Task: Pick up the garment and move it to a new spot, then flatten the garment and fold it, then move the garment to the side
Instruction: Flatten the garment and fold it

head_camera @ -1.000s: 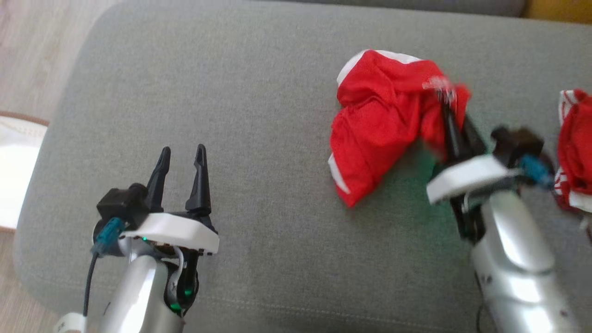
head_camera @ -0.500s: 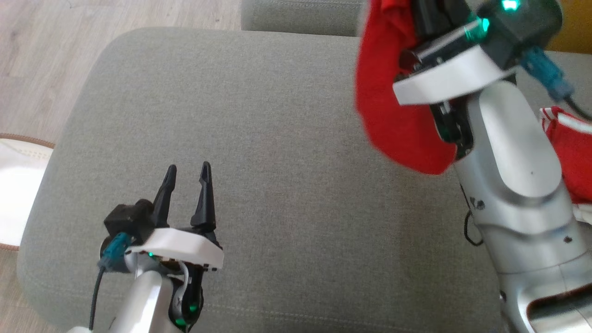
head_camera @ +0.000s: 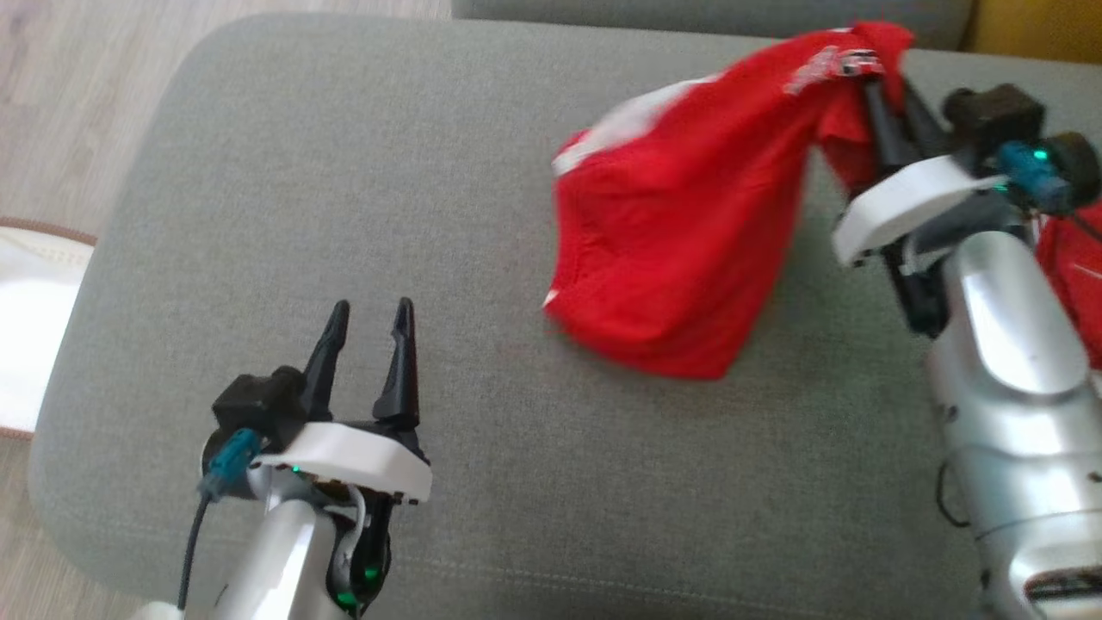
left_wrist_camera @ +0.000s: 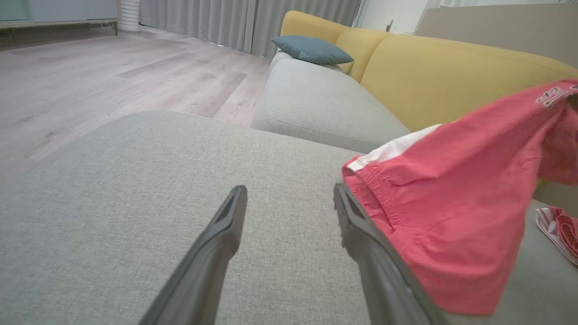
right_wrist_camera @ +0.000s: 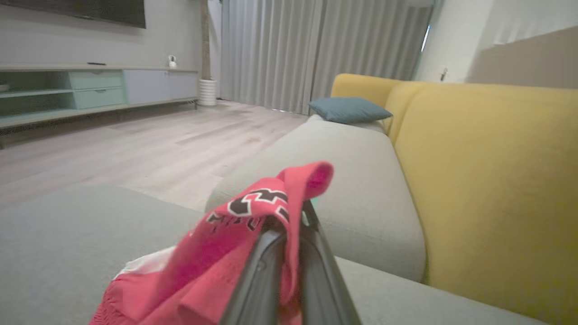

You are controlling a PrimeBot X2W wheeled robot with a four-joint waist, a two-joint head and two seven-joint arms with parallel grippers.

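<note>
The garment (head_camera: 689, 224) is a pair of red shorts with white side stripes and a printed logo, hanging above the grey cushion (head_camera: 344, 172). My right gripper (head_camera: 882, 90) is shut on one edge of it at the upper right, cloth pinched between the dark fingers (right_wrist_camera: 266, 257). The rest of the garment (left_wrist_camera: 451, 203) drapes down to the left, its low end brushing the cushion. My left gripper (head_camera: 368, 314) stands open at the lower left, nothing between its fingers (left_wrist_camera: 221, 234), well left of the cloth.
Another red and white garment (head_camera: 1072, 275) lies at the right edge behind my right arm. A yellow sofa back (left_wrist_camera: 429, 72) with a blue pillow (left_wrist_camera: 311, 49) runs behind. Wood floor (head_camera: 69, 103) and a pale rug (head_camera: 26, 327) lie to the left.
My right gripper has lifted the garment off the cushion, then brought it down and out; the cloth now hangs spread to the left. The head camera shifted. The left gripper stays open.
</note>
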